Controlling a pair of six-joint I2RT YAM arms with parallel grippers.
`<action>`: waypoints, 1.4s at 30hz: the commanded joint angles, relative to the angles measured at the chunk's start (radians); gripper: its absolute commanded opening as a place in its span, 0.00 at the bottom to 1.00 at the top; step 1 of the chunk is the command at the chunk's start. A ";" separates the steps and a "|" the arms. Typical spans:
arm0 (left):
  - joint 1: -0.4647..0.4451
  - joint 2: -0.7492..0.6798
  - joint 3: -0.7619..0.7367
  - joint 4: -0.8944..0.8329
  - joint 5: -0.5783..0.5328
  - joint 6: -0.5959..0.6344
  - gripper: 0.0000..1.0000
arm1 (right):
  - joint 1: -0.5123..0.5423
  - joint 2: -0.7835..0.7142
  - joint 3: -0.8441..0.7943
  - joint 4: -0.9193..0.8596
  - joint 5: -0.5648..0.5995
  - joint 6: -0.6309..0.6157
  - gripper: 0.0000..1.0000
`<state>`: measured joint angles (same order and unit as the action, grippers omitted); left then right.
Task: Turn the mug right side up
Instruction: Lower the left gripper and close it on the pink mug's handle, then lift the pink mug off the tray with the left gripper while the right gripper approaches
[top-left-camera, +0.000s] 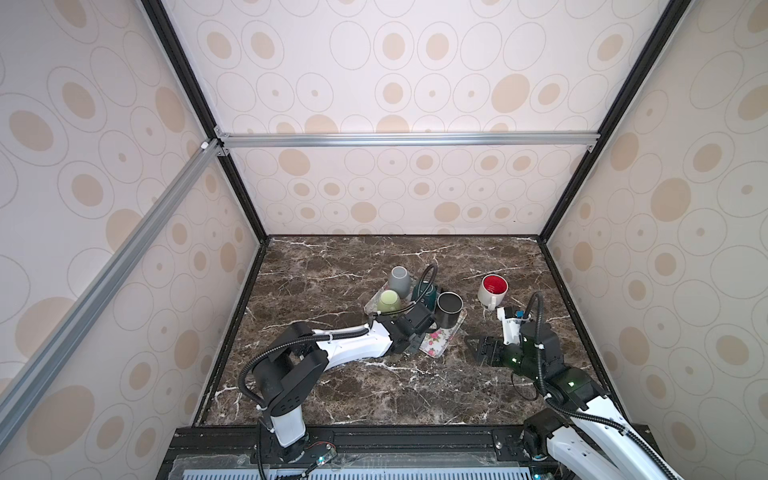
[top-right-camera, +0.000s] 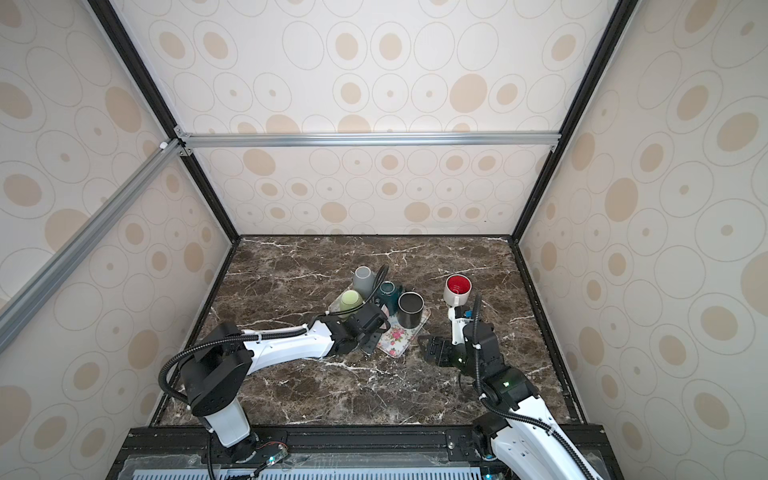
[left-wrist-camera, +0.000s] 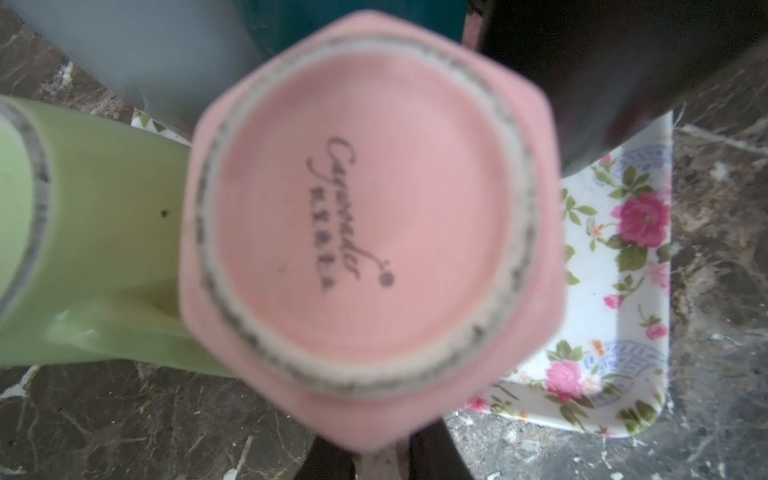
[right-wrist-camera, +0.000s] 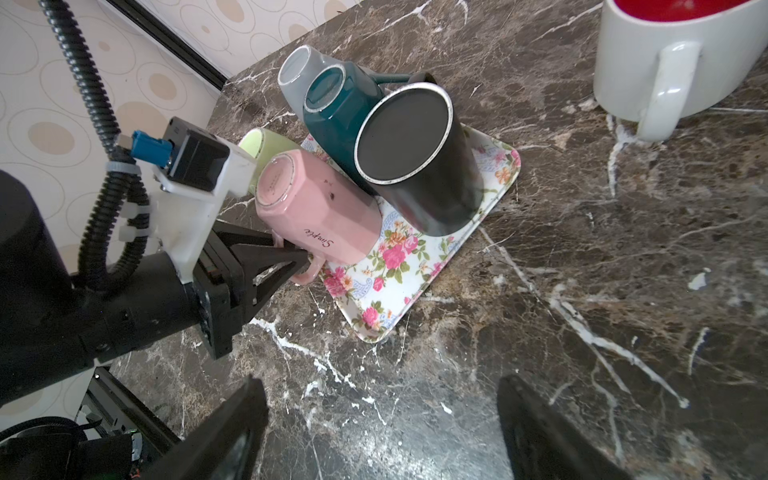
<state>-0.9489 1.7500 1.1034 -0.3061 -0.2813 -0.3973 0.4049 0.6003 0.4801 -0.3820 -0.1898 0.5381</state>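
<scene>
A pink mug (right-wrist-camera: 320, 208) stands upside down at the near corner of a floral tray (right-wrist-camera: 374, 316). Its base (left-wrist-camera: 365, 216) fills the left wrist view. My left gripper (right-wrist-camera: 301, 259) is shut on the mug's handle, which sticks out over the tray's edge. The handle shows between the two dark fingers (left-wrist-camera: 432, 457) in the left wrist view. In both top views the left wrist hides the pink mug. My right gripper (right-wrist-camera: 380, 386) stands open above bare marble to the right of the tray, with nothing between its fingers; in a top view the right gripper (top-left-camera: 484, 351) is near the tray's corner.
Also upside down on the tray (top-left-camera: 436, 347) are a green mug (top-left-camera: 388, 300), a grey mug (top-left-camera: 399, 277), a teal mug (top-left-camera: 428, 291) and a black mug (top-left-camera: 449, 309), packed close together. A white mug with a red inside (top-left-camera: 492, 291) stands upright on the marble further right.
</scene>
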 joint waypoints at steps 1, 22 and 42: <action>-0.008 -0.004 0.045 -0.025 -0.024 -0.008 0.16 | 0.005 -0.006 -0.011 -0.011 -0.003 0.010 0.89; -0.008 -0.083 0.018 0.051 0.000 -0.011 0.00 | 0.005 -0.014 -0.032 -0.002 -0.014 0.039 0.89; 0.032 -0.245 0.050 0.192 0.193 0.003 0.00 | 0.006 -0.034 -0.102 0.194 -0.125 0.149 0.89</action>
<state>-0.9302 1.5703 1.0996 -0.2394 -0.1188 -0.3992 0.4049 0.5835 0.3973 -0.2817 -0.2726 0.6468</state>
